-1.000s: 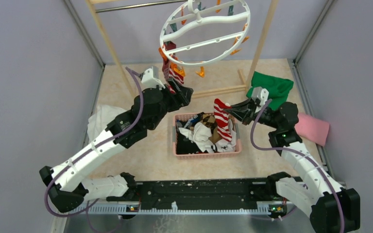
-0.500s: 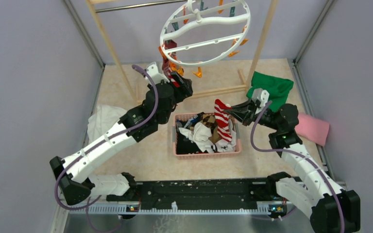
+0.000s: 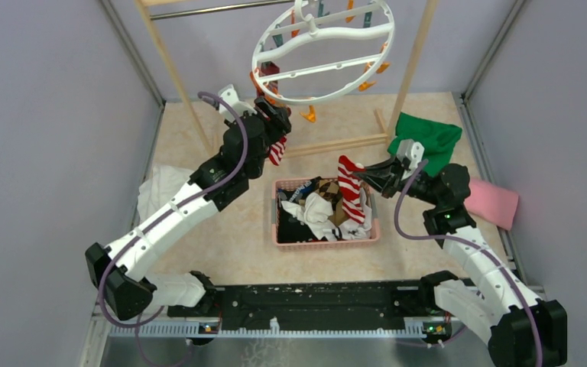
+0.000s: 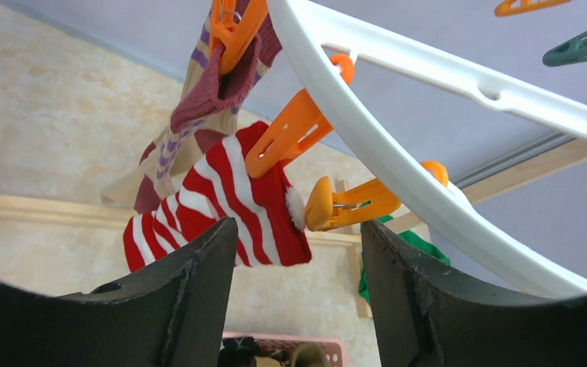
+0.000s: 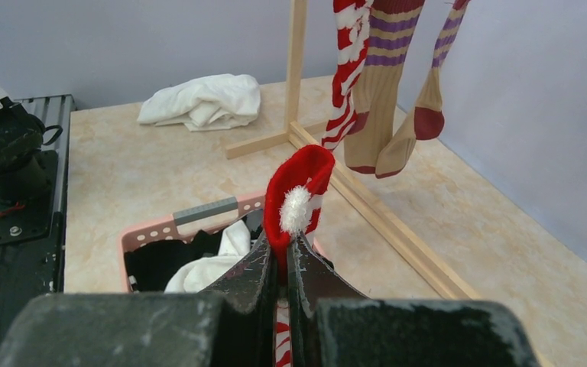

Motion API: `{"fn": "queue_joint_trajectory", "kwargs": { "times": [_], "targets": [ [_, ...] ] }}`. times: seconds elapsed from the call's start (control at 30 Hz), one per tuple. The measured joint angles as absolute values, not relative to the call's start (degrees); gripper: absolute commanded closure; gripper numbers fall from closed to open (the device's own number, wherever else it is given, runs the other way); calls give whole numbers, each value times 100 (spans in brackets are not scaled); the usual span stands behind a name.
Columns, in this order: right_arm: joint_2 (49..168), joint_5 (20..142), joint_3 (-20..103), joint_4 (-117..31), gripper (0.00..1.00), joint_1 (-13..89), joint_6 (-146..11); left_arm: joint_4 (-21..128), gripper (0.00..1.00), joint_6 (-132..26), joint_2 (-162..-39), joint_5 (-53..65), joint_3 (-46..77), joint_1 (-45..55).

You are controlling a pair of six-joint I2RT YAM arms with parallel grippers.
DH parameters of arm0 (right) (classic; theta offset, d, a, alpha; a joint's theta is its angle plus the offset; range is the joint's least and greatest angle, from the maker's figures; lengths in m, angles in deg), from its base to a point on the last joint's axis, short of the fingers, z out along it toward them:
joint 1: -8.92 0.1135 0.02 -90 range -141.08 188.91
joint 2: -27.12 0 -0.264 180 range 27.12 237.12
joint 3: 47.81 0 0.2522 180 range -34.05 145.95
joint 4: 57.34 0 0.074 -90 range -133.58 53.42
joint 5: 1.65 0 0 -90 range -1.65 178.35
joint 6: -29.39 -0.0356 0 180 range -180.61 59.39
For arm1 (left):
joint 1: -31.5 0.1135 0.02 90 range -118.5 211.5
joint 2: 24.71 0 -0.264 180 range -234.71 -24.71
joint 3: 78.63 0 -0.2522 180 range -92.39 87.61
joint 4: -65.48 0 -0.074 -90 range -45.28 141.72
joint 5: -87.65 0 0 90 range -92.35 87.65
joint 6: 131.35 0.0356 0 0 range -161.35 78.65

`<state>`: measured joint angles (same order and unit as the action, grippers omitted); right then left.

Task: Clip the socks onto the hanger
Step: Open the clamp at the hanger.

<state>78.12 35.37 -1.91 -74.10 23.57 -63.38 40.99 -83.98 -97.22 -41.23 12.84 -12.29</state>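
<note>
The white ring hanger [image 3: 329,67] hangs from the rack at the back. A red-and-white striped sock [image 4: 222,199] and a tan and maroon striped sock [image 4: 199,115] hang from orange pegs on its left rim [image 4: 397,176]. My left gripper [image 4: 298,229] is open just below a free orange peg [image 4: 351,206], with nothing between its fingers; in the top view this gripper [image 3: 275,115] is under the ring's left edge. My right gripper [image 5: 283,241] is shut on the cuff of another red-and-white striped sock [image 3: 349,187], held above the basket.
A pink basket [image 3: 325,243] with several more socks sits mid-table. A green cloth [image 3: 428,138] and a pink cloth [image 3: 493,202] lie to the right, a white cloth [image 3: 160,187] to the left. The wooden rack's post [image 3: 413,65] and its foot bar stand behind the basket.
My left arm has moved back and left, up to the hanger's left rim. Its jaws have narrowed slightly. The right arm and its sock have stayed put.
</note>
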Motion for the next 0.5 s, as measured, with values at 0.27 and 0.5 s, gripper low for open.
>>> {"fn": "queue_joint_trajectory", "kwargs": {
  "times": [0.27,0.5],
  "targets": [
    [7794,3577,-248,-7399,100,2357,-6268,5153,33,-7861,-9715,-3681,1918,-1017],
    [7786,3579,-257,-7399,100,2357,-6252,5520,33,-7644,-9645,-3535,2054,-938]
  ]
}}
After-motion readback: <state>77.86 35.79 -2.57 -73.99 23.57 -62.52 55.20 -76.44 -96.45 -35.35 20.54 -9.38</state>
